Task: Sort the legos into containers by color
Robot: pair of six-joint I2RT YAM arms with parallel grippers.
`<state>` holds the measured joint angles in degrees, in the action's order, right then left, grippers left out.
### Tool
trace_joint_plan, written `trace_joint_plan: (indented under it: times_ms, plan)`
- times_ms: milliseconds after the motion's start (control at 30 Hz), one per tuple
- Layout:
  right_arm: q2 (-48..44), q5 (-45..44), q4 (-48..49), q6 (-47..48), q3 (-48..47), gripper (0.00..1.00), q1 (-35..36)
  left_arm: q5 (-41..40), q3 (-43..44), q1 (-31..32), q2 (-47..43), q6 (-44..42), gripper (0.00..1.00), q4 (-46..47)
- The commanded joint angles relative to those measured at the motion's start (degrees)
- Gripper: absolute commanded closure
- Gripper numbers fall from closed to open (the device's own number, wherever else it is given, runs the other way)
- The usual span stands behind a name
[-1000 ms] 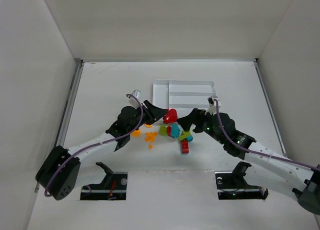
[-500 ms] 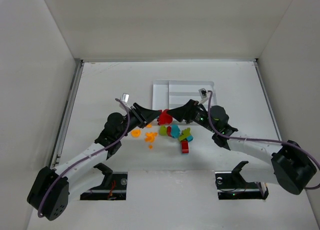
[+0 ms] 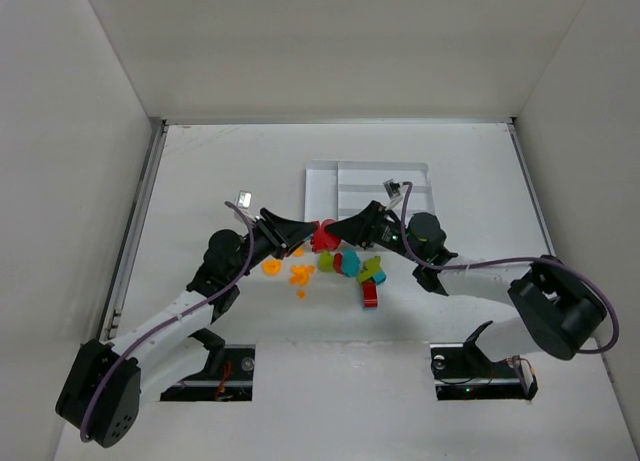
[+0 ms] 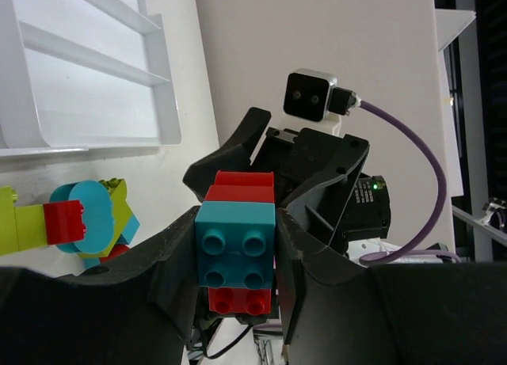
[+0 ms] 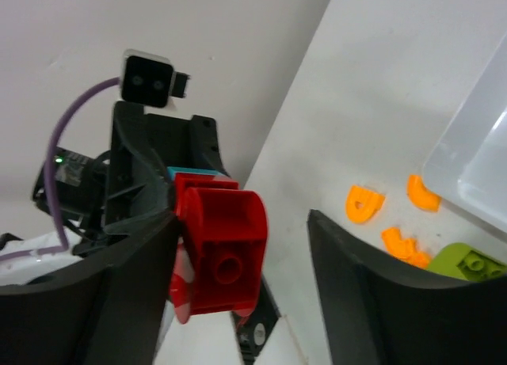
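Observation:
My left gripper (image 4: 235,254) is shut on a stacked lego: a teal brick (image 4: 235,246) with red bricks (image 4: 236,299) joined to it. In the top view the two grippers meet tip to tip at this red stack (image 3: 323,238), just in front of the white tray (image 3: 320,181). My right gripper (image 5: 242,270) stands open around the stack's rounded red end piece (image 5: 226,254). One finger (image 5: 135,286) lies against it and the other finger (image 5: 372,302) stands apart. The tray's containers (image 4: 95,104) hold nothing that I can see.
Loose orange legos (image 3: 300,274) lie on the table under the left gripper. A clump of lime green, teal and red legos (image 3: 352,265) sits under the right gripper, with a red brick (image 3: 369,294) nearer the bases. White walls enclose the table.
The right gripper moved left up to the stack held by the left gripper, and its jaws have narrowed around the red end piece. The left arm shifted slightly, still holding.

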<state>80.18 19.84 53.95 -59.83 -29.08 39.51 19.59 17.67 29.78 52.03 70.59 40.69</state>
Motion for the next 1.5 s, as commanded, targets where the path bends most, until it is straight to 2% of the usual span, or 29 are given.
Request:
trace_joint_plan:
  times_ms: [0, 133, 233, 300, 733, 800, 933, 1133, 1233, 1467]
  plan:
    - [0.59, 2.66, 9.58, -2.13, -0.63, 0.36, 1.14, 1.85, -0.27, -0.65, -1.23, 2.1, 0.87, 6.25]
    - [1.29, 2.14, 10.47, -3.1, -0.71, 0.48, 1.23, 1.94, -0.44, -1.08, -0.27, 2.1, 0.87, 6.25]
    - [1.99, 1.96, 10.56, -3.62, -0.36, 0.61, 1.23, 2.2, -0.71, -1.44, -0.09, 1.66, 0.87, 6.33]
    - [2.17, 1.87, 10.91, -3.97, -0.1, 0.66, 1.32, 2.29, -1.15, -1.87, -0.35, 1.31, 0.88, 6.33]
    - [0.67, 1.7, 10.13, -4.33, 1.49, 0.67, -4.39, 6.77, -6.16, -12.33, -5.01, 1.48, 0.92, 5.99]
    - [2.86, 0.3, 6.45, -2.58, -1.23, 0.67, -4.75, 6.86, -6.07, -13.56, -5.01, 1.05, 0.92, 5.2]
    - [8.57, -5.93, -8.83, 4.01, -11.41, 0.69, -4.57, 5.64, -5.1, -13.65, -4.22, -1.94, 0.92, 4.84]
    - [17.62, -21.03, -31.59, 15.43, -29.33, 0.68, -2.64, 1.94, -4.58, -13.74, -4.39, -7.91, 0.91, -0.33]
    - [22.37, -27.29, -37.33, 18.34, -35.67, 0.68, -2.46, -0.08, -3.52, -13.74, -4.04, -10.72, 0.91, -3.76]
    - [33.27, -33.1, -47.7, 22.04, -49.74, 0.67, -2.11, -3.51, -1.68, -12.86, -2.99, -15.48, 0.9, -8.96]
